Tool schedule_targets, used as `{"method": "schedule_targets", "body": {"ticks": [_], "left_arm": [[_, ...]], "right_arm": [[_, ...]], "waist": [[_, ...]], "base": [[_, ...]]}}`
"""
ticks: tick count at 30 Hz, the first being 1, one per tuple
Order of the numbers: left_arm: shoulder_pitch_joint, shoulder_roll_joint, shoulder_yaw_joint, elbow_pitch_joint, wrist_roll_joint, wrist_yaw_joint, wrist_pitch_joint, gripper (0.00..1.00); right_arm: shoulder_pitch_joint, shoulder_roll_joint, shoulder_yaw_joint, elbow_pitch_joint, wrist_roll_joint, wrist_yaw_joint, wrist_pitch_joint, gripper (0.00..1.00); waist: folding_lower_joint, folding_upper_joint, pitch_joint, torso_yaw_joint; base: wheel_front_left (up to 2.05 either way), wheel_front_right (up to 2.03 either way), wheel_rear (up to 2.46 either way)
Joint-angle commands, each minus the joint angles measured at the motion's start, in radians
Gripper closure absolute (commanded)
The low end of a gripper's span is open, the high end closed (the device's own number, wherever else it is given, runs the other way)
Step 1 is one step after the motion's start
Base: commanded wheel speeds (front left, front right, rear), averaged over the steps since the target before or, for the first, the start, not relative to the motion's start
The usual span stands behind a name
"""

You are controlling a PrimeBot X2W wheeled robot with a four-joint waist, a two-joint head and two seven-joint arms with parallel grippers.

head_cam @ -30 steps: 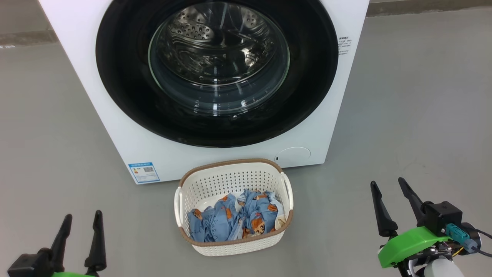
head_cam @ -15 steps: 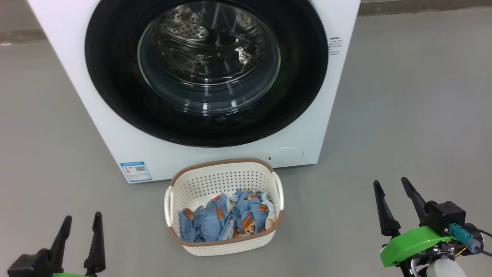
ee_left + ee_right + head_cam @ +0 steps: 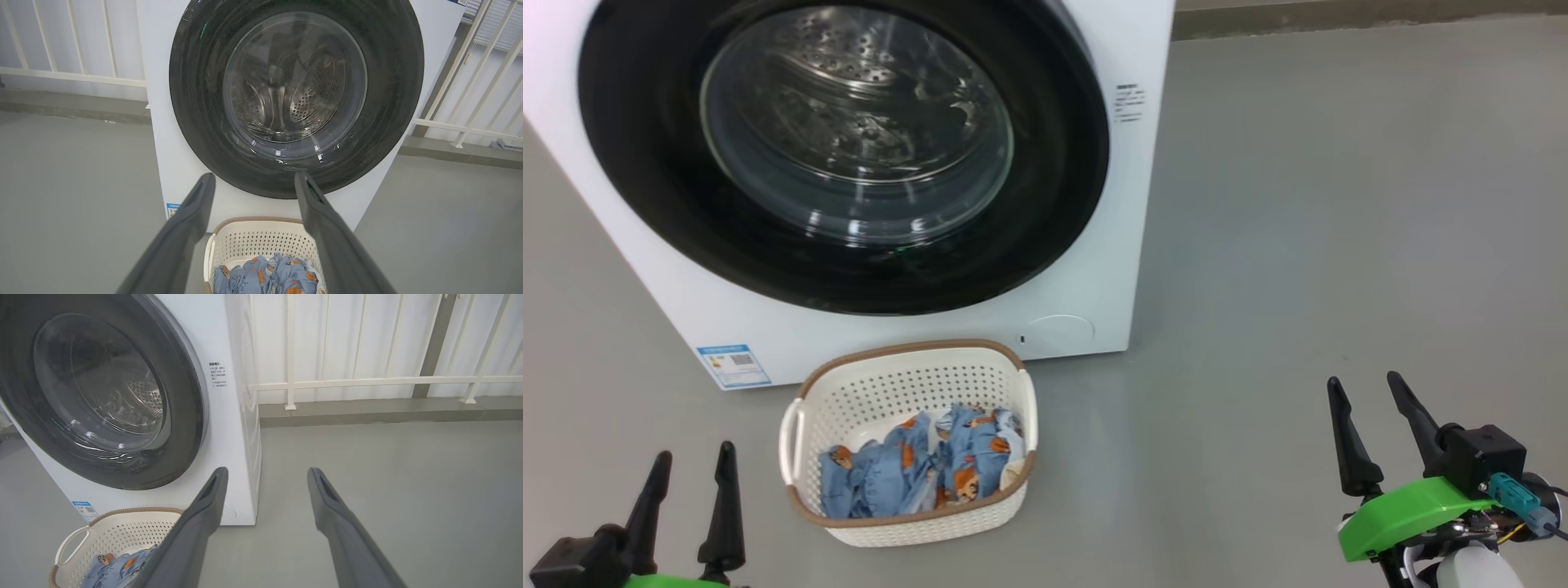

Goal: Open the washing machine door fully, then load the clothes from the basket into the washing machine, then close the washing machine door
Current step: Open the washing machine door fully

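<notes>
Shifted leftward across the head view versus a second ago: washer (image 3: 1094,269) and basket (image 3: 907,523) together, so a camera turn to the right, not object motion. Both grippers almost unchanged in frame.

Left gripper (image 3: 694,453): jaws spread wide, nothing between them, hanging low. Right gripper (image 3: 1363,380): likewise wide apart and empty.

Door (image 3: 1062,163): seated flush in the washer front, ahead of and above left gripper, ahead and well to the left of right gripper. No contact with either.

Basket: on floor (image 3: 1298,245), just ahead and to the right of left gripper, well left of right gripper, close to washer base. Clothes (image 3: 907,482): bunched inside basket; none visible in drum (image 3: 849,106) through the glass.

Progress, judged: none of three steps done. Door not yet opened; loading and closing both pending. Probably approach stage, lining up on the door. Latch side of door: not discernible.

Left to do: swing door fully out, move clothes from basket to drum, shut door.
</notes>
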Motion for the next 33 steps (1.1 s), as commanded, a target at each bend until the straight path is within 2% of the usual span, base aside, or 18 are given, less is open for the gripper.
{"method": "schedule_targets", "body": {"ticks": [1, 10, 24, 28, 33], "left_arm": [[-0.044, 0.026, 0.036, -0.030, -0.005, -0.003, -0.009, 0.00], [-0.031, 0.028, 0.037, -0.072, 0.024, -0.003, -0.009, 0.00], [-0.004, 0.017, 0.034, -0.098, 0.067, -0.003, -0.009, 0.00], [0.004, 0.014, 0.035, -0.103, 0.071, -0.003, -0.009, 0.00], [0.017, 0.009, 0.029, -0.118, 0.078, -0.003, -0.009, 0.00]], "right_arm": [[-0.026, -0.006, 0.019, -0.030, 0.002, 0.009, -0.012, 0.00], [-0.025, 0.004, 0.022, -0.048, 0.023, 0.009, -0.012, 0.00], [-0.030, 0.008, 0.023, -0.035, 0.074, 0.009, -0.012, 0.00], [-0.045, 0.011, 0.023, -0.028, 0.114, 0.009, -0.012, 0.00], [-0.085, 0.016, 0.006, -0.026, 0.230, 0.009, -0.012, 0.00]], "waist": [[0.0000, -0.0001, 0.001, 0.001], [0.0000, -0.0001, 0.007, 0.000], [0.0000, -0.0001, 0.004, 0.003], [0.0000, -0.0001, 0.003, 0.005], [0.0000, -0.0001, 0.008, 0.008]], "base": [[0.96, 0.96, -1.93], [0.57, 0.57, -1.15], [0.02, 0.02, -0.04], [0.00, 0.00, 0.00], [0.00, 0.00, 0.00]]}}
